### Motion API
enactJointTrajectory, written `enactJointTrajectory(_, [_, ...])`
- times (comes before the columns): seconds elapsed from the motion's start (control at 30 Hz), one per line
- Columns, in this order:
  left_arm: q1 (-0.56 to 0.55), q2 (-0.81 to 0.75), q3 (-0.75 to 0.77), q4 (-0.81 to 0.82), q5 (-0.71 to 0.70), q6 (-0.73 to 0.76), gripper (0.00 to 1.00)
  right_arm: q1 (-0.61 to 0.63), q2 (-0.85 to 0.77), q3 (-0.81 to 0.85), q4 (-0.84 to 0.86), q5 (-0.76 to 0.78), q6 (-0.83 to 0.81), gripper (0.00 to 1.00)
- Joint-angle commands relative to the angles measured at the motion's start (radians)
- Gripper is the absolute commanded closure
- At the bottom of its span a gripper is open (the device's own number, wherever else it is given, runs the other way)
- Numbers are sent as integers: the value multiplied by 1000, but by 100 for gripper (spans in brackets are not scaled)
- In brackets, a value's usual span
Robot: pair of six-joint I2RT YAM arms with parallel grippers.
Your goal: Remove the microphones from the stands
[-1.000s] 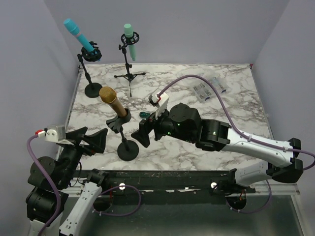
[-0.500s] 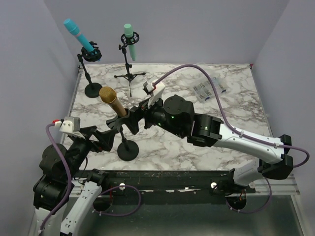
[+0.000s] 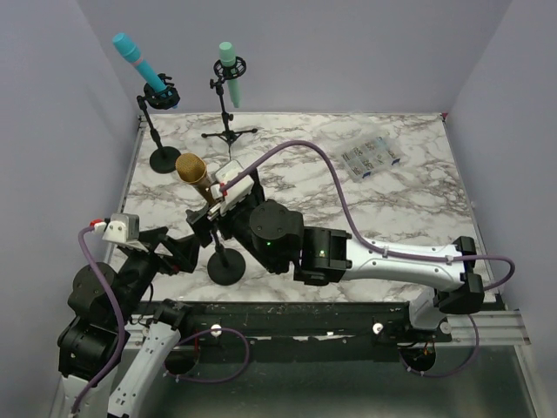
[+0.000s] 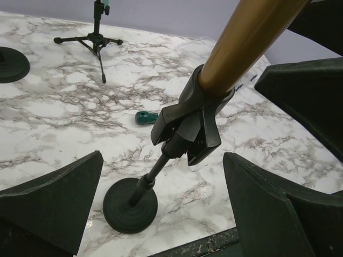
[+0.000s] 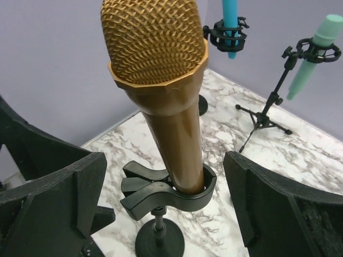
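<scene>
Now at the table's (image 3: 418,200) eight o'clock, the right gripper (image 5: 166,206) has swung in from the centre, its jaws wide apart on either side of the gold microphone (image 5: 161,91), which sits tilted in its stand (image 4: 130,205). The left gripper (image 4: 163,211), also spread, has edged nearer.
</scene>
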Motion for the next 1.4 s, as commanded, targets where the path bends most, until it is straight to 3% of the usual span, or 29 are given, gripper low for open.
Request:
enactJointTrajectory(0.0, [2, -25, 2, -39, -44, 13, 2, 18, 51, 29, 155, 132, -143, 0])
enactJointTrajectory(0.47, [2, -40, 34, -83, -99, 39, 2, 19, 197, 142, 199, 209, -262, 3])
enactJointTrajectory(0.63, [1, -42, 34, -91, -98, 40, 1, 19, 208, 134, 232, 226, -288, 12])
enactJointTrajectory(1.0, [2, -30, 41, -107, -95, 43, 2, 19, 214, 69, 347, 256, -354, 44])
enactJointTrajectory(1.2, [1, -10, 55, -104, -76, 43, 1, 15, 219, 65, 364, 263, -371, 75])
enactJointTrajectory(1.37, [2, 36, 72, -101, -52, 33, 2, 13, 207, 49, 359, 249, -367, 92])
